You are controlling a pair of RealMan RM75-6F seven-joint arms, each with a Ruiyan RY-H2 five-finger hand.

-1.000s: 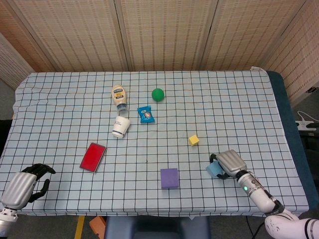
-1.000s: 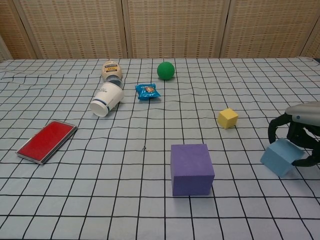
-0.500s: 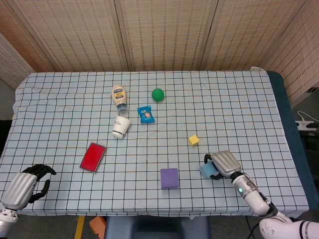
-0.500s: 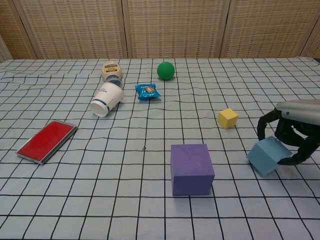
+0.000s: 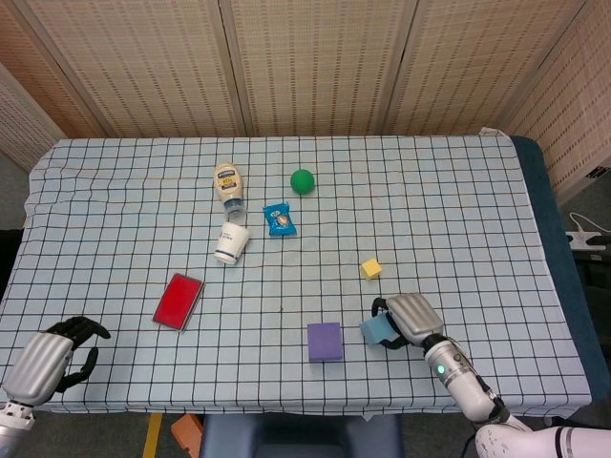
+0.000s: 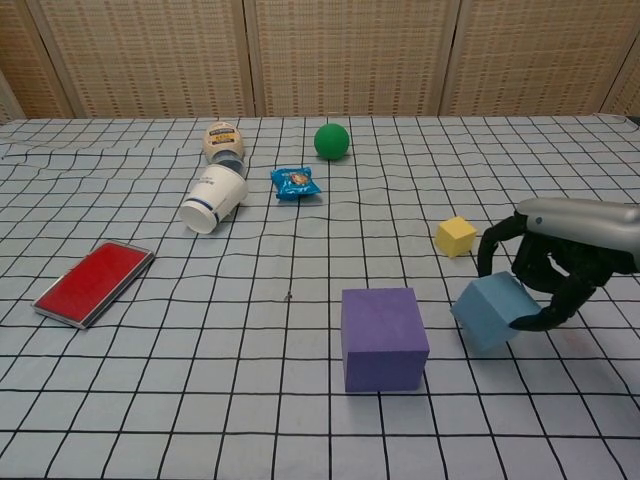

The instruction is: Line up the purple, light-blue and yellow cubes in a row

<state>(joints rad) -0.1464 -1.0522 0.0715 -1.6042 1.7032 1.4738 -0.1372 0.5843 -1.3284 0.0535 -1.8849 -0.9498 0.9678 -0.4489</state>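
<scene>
Right hand (image 6: 560,270) grips the tilted blue cube (image 6: 490,312) beside the purple cube (image 6: 384,337); yellow cube (image 6: 455,236) unplaced; left hand (image 5: 52,355) curled, empty.

My right hand (image 6: 545,275) has carried the blue cube (image 6: 489,311) leftward across the cloth, from well right of the purple cube (image 6: 383,337) to just beside it. My fingers (image 6: 497,240) curl over the blue cube as before, and it rides tilted on one edge; whether it touches the cloth now I can't quite tell. It now sits near-right of the yellow cube (image 6: 455,236), where a second ago it lay further right. My forearm has swung left with it.
</scene>
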